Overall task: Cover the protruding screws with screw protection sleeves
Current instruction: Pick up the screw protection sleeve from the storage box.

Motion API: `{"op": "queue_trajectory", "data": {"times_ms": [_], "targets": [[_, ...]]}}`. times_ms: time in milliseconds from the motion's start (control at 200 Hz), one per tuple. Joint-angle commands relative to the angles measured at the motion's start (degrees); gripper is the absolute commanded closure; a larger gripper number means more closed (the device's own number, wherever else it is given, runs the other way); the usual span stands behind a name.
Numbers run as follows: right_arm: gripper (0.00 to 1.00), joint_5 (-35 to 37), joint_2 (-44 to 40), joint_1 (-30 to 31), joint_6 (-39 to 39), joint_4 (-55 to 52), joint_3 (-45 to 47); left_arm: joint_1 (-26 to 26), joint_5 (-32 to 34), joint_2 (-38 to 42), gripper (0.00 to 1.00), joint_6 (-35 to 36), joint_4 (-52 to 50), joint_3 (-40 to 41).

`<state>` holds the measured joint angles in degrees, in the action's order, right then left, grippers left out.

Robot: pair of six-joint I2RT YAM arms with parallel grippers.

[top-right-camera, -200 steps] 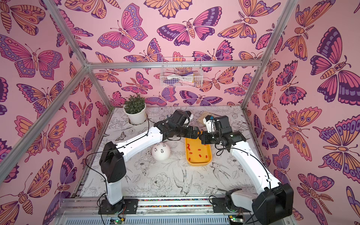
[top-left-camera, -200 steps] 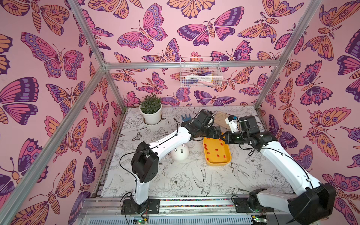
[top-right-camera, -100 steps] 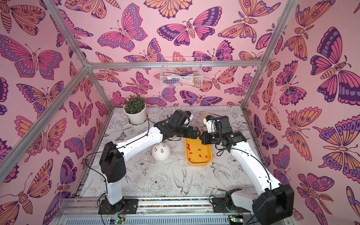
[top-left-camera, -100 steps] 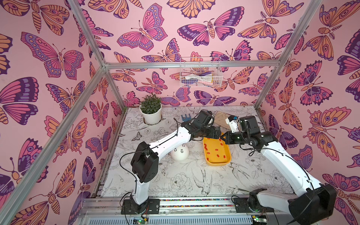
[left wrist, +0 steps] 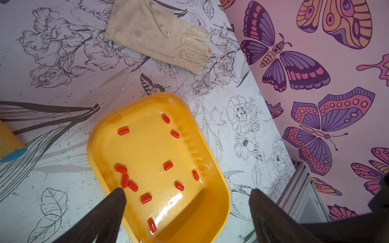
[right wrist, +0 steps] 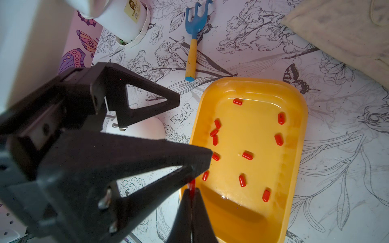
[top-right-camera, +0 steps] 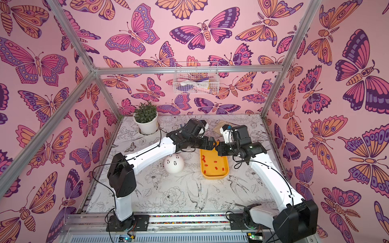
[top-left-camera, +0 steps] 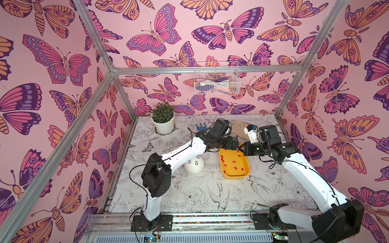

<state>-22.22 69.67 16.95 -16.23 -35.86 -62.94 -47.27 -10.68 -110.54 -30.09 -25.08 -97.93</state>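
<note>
Glossy yellow plastic tray [top-left-camera: 234,176] with rounded corners, red capsule-shaped screw protection sleeves [left wrist: 168,165] lay scattered inside, smooth white dome [top-left-camera: 194,169] beside it bore grey metal protruding screws [top-left-camera: 196,163], left gripper [left wrist: 187,192] hung spread wide above the tray, right gripper [right wrist: 192,192] pinched a red sleeve [right wrist: 191,184] by its rim.
</note>
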Motion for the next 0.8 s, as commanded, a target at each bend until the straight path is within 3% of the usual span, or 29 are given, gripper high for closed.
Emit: {"op": "queue_trajectory", "data": {"times_ms": [0,591,792], "targets": [[0.95,0.6,-1.2,-0.2,0.9,0.2,-1.1,-0.3,0.2,-0.1,0.07,0.5,-0.8,1.2],[0.95,0.2,-1.2,-0.1,2.0,-0.7,-1.1,-0.2,1.0,0.4,0.06,0.8,-0.9,-1.6],[0.95,-0.5,-1.4,-0.2,4.3,-1.9,-1.6,-0.2,-2.3,-0.4,0.05,0.8,-1.3,-3.8]]}}
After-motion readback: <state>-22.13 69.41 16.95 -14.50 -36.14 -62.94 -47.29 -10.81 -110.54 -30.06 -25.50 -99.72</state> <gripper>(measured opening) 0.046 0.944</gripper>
